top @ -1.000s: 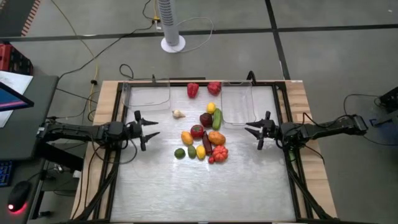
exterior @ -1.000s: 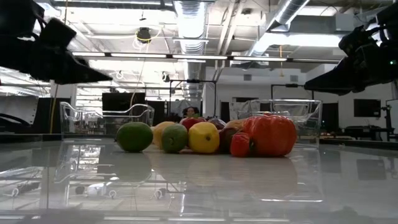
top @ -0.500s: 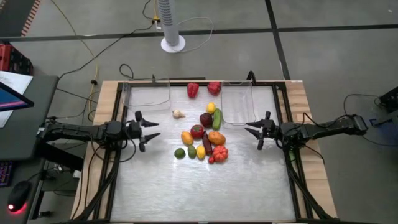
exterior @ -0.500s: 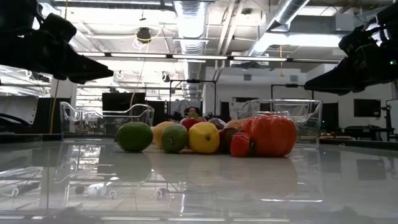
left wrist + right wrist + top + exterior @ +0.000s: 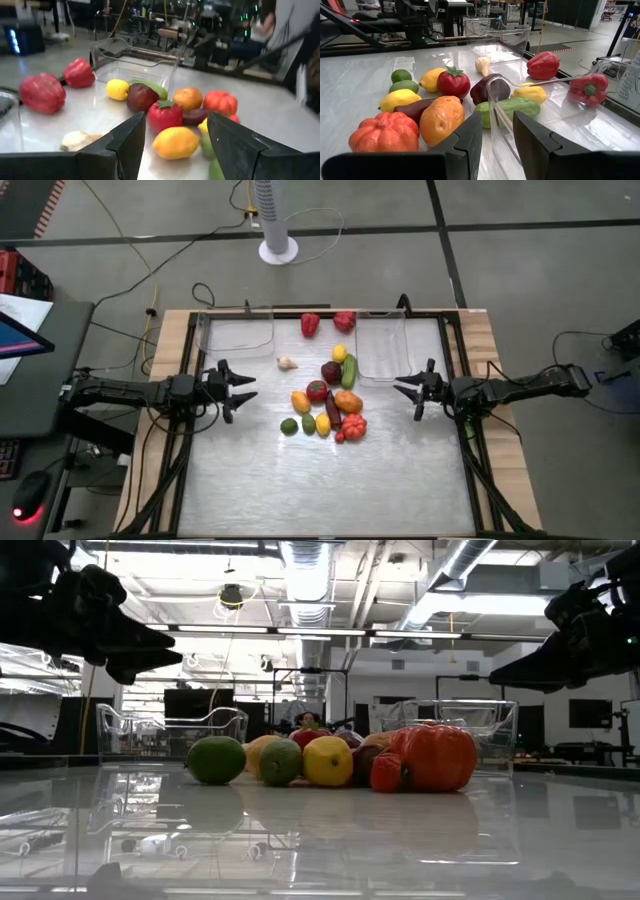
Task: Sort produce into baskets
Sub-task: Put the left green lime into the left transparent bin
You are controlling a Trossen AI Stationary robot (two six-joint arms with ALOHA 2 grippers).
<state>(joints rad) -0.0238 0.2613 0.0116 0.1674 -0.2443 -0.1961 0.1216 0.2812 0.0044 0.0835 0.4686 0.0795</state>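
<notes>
The produce lies in a loose pile (image 5: 325, 395) at the table's middle: tomato (image 5: 317, 391), cucumber (image 5: 349, 371), eggplant (image 5: 333, 414), lemons, limes and a ribbed red piece (image 5: 353, 426). Two red peppers (image 5: 310, 325) (image 5: 345, 321) and pale garlic (image 5: 287, 363) lie apart toward the far edge. Two clear baskets stand at the far edge, one at the left (image 5: 238, 335) and one at the right (image 5: 383, 348). My left gripper (image 5: 243, 391) hovers open left of the pile. My right gripper (image 5: 405, 391) hovers open right of the pile, beside the right basket's near end.
The table's near half (image 5: 320, 480) is bare shiny surface. Dark rails run along the table's left (image 5: 190, 420) and right (image 5: 470, 440) sides. In the right wrist view the right basket's clear wall (image 5: 495, 115) stands close before the fingers. A fan stand (image 5: 278, 250) is on the floor behind.
My left gripper has turned a little about its own axis while staying open in the same place above the table. The produce and baskets have not moved.
</notes>
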